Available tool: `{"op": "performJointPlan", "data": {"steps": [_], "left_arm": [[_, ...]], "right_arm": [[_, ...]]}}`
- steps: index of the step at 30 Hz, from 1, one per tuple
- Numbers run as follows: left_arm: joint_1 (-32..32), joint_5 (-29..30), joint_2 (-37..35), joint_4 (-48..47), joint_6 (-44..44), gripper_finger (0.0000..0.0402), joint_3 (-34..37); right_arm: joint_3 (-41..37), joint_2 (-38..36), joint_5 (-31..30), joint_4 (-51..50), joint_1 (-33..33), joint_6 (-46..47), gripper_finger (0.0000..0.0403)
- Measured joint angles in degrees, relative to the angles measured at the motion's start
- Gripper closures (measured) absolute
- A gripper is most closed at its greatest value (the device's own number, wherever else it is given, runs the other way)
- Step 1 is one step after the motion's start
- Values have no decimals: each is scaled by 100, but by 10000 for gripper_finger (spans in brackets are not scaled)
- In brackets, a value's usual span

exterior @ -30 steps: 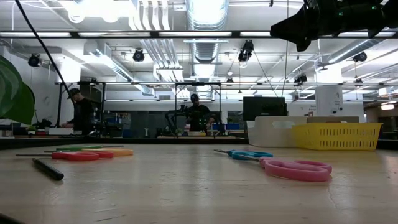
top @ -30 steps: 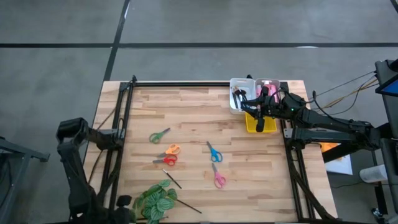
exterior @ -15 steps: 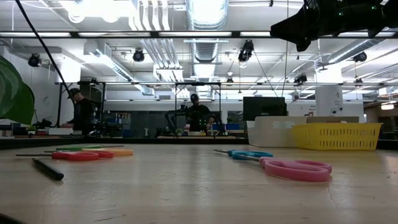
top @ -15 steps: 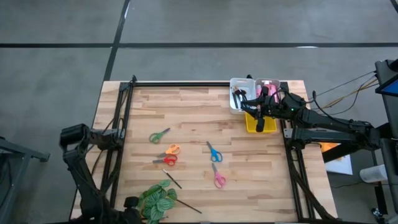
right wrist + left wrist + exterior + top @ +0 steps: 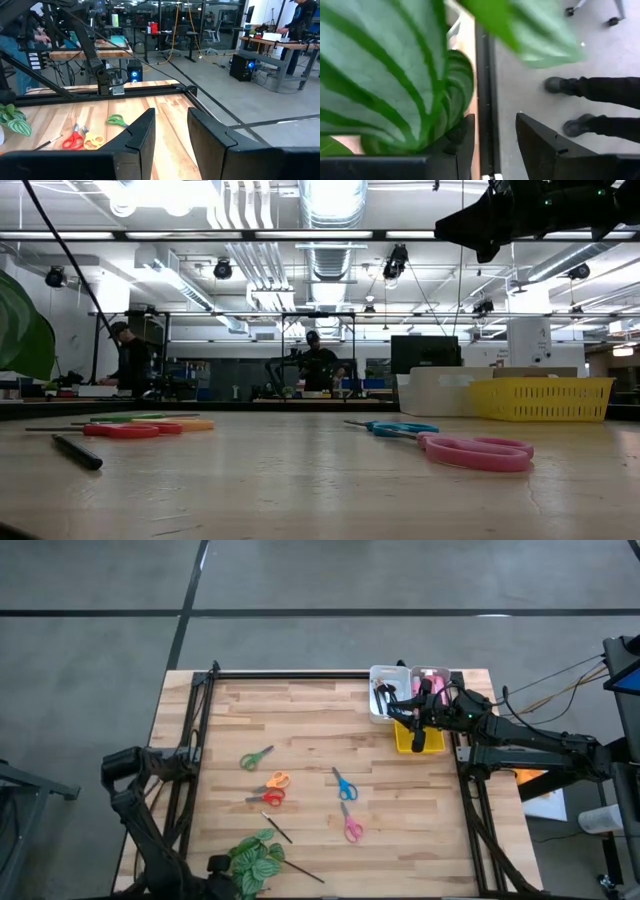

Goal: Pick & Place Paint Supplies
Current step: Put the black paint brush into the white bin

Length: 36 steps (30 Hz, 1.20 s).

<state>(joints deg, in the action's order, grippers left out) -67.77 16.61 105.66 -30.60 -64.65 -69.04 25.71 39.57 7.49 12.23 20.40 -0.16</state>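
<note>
Five scissors lie flat mid-table: green (image 5: 257, 757), orange (image 5: 277, 780), red (image 5: 268, 798), blue (image 5: 344, 783) and pink (image 5: 351, 825). A dark brush (image 5: 277, 828) and a thin one (image 5: 301, 871) lie near the leafy plant (image 5: 250, 862). Pink tubes (image 5: 430, 678) sit in a bin at the far right. My left gripper (image 5: 215, 866) (image 5: 495, 117) is open at the near left edge, right beside the plant's leaves (image 5: 395, 75). My right gripper (image 5: 405, 712) (image 5: 171, 112) hovers open over the bins, holding nothing. My left gripper stands at the plant's left side, slanting down. A leaf (image 5: 457, 85) reaches down to one finger (image 5: 462, 137); I cannot tell whether they touch. Nothing lies between the fingers.
A white bin (image 5: 388, 675) with brushes and a yellow bin (image 5: 404, 743) stand at the far right, under my right arm. Black frame rails (image 5: 196, 730) run along both table sides. A person's legs and shoes (image 5: 580, 90) show on the floor beyond the near edge.
My left gripper has sunk and gone toward the table's right edge, closer to the plant, staying open. My right arm and all supplies have kept still.
</note>
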Motion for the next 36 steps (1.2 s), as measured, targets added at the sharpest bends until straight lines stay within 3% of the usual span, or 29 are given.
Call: {"op": "performJointPlan", "data": {"steps": [22,36], "left_arm": [[63,-117,588,33,-573,260,212],[63,-150,582,-71,-612,392,262]], "right_arm": [[0,0,2,2,-1,9,290],[0,0,1,2,0,9,290]]}}
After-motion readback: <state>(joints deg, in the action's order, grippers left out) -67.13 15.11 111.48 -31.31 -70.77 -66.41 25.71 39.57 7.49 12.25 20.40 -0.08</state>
